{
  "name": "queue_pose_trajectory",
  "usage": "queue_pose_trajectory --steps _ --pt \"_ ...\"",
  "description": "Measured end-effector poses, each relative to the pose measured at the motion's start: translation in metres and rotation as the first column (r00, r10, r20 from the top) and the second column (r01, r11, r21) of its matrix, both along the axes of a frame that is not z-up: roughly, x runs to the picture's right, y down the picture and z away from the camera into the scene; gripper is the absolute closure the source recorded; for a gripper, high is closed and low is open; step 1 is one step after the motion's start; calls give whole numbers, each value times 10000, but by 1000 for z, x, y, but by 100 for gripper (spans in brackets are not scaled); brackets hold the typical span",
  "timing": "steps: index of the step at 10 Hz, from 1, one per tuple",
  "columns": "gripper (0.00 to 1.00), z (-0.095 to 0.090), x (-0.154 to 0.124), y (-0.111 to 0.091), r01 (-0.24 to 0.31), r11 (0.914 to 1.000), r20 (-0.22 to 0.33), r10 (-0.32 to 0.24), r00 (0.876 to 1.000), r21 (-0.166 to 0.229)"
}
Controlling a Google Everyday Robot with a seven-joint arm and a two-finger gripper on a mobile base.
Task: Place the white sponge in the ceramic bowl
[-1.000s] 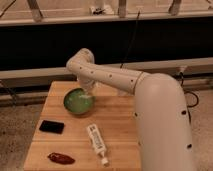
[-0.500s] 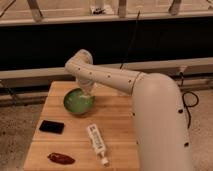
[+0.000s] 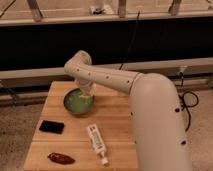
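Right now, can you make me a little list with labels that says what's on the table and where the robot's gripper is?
table: wooden table
ceramic bowl: green inside, toward the back left of the table
gripper: shut, over the bowl's right rim
white sponge: cannot make it out apart from the gripper
black phone: flat, left side, in front of the bowl
white tube: lying in front of the bowl, near the front edge
red pepper: front left corner
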State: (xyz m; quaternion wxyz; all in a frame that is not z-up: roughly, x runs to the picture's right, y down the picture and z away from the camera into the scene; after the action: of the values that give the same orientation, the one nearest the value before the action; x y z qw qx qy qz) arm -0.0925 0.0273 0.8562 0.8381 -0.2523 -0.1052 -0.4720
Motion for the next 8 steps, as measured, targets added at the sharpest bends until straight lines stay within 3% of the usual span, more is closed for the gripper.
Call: queue_pose_trajectory --steps 2,8 --pt "89 2 0 -1 -3 10000 0 3 10000 48" --pt "28 6 -4 -2 67 9997 50 -68 10000 218"
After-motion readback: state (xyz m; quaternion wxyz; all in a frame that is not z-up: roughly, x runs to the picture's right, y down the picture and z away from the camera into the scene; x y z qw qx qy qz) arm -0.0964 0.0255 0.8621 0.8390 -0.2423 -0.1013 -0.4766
